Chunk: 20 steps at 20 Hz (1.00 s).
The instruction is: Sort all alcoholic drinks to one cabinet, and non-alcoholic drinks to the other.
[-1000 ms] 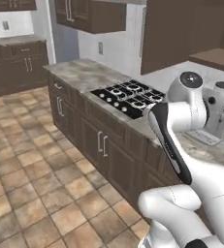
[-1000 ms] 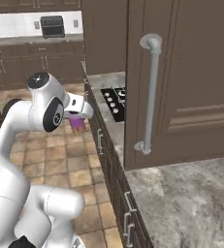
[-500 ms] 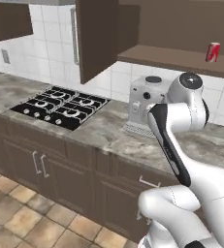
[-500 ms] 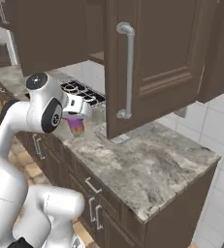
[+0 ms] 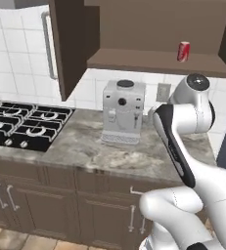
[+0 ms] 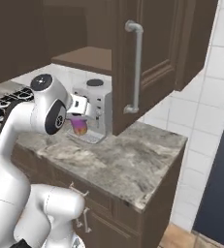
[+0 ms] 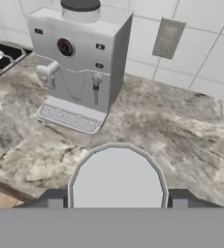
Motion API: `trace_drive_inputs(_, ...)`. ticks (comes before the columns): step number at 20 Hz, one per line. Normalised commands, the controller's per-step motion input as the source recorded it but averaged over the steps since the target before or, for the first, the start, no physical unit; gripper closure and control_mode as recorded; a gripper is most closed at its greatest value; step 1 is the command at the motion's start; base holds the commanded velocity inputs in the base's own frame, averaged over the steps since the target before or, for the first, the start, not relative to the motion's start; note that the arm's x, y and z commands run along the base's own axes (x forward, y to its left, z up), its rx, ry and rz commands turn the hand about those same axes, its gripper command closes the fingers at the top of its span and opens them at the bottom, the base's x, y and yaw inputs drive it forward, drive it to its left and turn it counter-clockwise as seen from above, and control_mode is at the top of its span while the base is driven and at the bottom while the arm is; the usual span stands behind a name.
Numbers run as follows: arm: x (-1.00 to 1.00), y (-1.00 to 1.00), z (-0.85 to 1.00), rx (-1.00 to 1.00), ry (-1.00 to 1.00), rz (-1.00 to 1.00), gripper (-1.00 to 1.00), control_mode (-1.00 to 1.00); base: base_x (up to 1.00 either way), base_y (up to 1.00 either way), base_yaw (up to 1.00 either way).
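A purple can (image 6: 79, 127) with an orange-yellow lower band hangs above the counter in front of the coffee machine, and my gripper (image 6: 78, 119) is shut on it. The hand view looks down on the can's silvery top (image 7: 117, 175), which sits between the two dark fingertips (image 7: 54, 200). A red can (image 5: 183, 51) stands upright on the shelf (image 5: 148, 61) of the open upper cabinet, above and to the right of the coffee machine. No bottles are in view.
A silver coffee machine (image 5: 123, 111) (image 7: 79, 63) stands on the marble counter (image 7: 171, 131) against the tiled wall. A black stove (image 5: 24, 124) lies to its left. Cabinet doors (image 5: 68, 44) (image 6: 142, 63) hang open at head height. A wall outlet (image 7: 168, 38) is behind.
The whole picture has shifted as the base moved: the views swung from the kitchen floor and stove round to the coffee machine and open cabinet. The purple can stays in the gripper.
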Motion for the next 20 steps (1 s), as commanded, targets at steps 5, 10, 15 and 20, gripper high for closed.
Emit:
trace_drive_inputs(5, 0.00, 0.00, 0.00, 0.00, 0.00, 0.00, 1.00, 1.00, 0.29, 0.59, -0.34)
trace_drive_inputs(10, 0.00, 0.00, 0.00, 0.00, 0.00, 0.00, 1.00, 1.00, 0.29, 0.25, -0.34)
trace_drive_inputs(15, 0.00, 0.00, 0.00, 0.00, 0.00, 0.00, 1.00, 1.00, 0.22, 0.00, -0.29)
trace_drive_inputs(20, 0.00, 0.00, 0.00, 0.00, 0.00, 0.00, 1.00, 1.00, 0.53, 0.01, -0.21)
